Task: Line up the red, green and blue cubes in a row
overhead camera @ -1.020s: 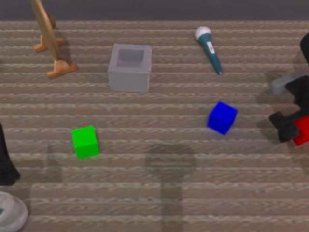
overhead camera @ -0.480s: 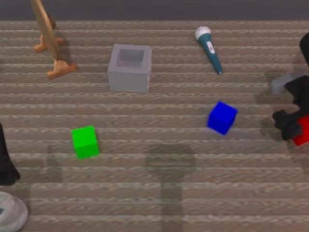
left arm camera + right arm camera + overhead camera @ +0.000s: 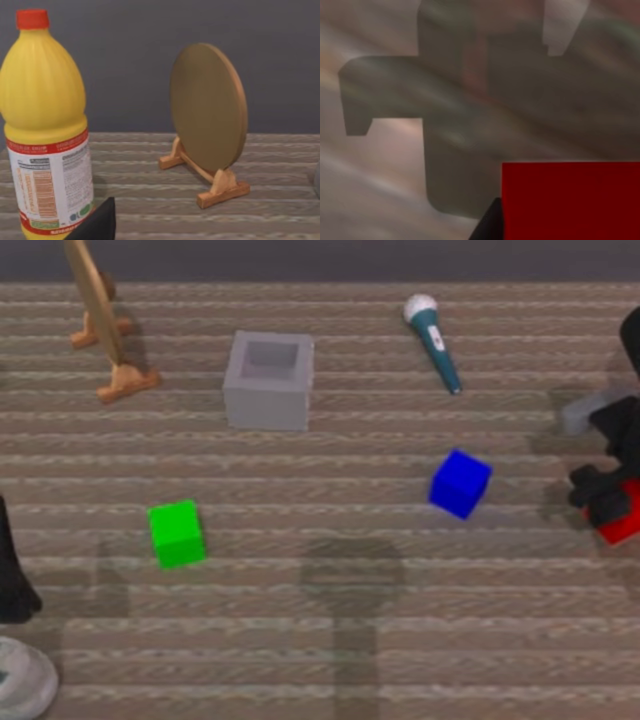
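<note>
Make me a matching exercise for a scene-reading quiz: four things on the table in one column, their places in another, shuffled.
Things:
1. red cube
2. green cube
3. blue cube
4. grey box

Places:
A. in front of the grey box, on the table's left half
B. at the right edge, under the right gripper
C. behind the green cube, toward the table's far side
D. right of centre, below the microphone

Pairs: 1-B, 2-A, 3-D, 4-C
</note>
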Tool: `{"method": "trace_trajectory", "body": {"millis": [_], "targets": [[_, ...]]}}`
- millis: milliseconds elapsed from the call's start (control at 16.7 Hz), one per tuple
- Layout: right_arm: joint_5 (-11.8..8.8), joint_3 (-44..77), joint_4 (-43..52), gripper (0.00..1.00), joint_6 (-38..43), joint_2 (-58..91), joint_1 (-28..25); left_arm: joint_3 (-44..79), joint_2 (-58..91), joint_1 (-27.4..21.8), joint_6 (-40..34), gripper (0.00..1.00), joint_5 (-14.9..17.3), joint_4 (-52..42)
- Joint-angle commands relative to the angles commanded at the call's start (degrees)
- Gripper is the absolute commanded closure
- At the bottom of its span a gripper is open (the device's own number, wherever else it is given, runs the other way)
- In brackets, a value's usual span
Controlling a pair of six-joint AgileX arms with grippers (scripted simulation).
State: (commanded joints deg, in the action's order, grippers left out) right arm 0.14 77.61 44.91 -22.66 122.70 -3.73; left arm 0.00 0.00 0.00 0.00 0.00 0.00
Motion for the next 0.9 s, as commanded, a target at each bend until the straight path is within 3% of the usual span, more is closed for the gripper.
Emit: {"method": "trace_trajectory", "body": {"millis": [360,900], "targets": [[-0.6,1.3,2.0,1.00,0.4,-2.2,0.0,0.0,0.0,0.0,0.0,0.00,0.0,0.0],[-0.6,8.9,15.1,1.00,0.3,-7.6,-0.4,0.0,0.0,0.0,0.0,0.00,0.0,0.0]]}}
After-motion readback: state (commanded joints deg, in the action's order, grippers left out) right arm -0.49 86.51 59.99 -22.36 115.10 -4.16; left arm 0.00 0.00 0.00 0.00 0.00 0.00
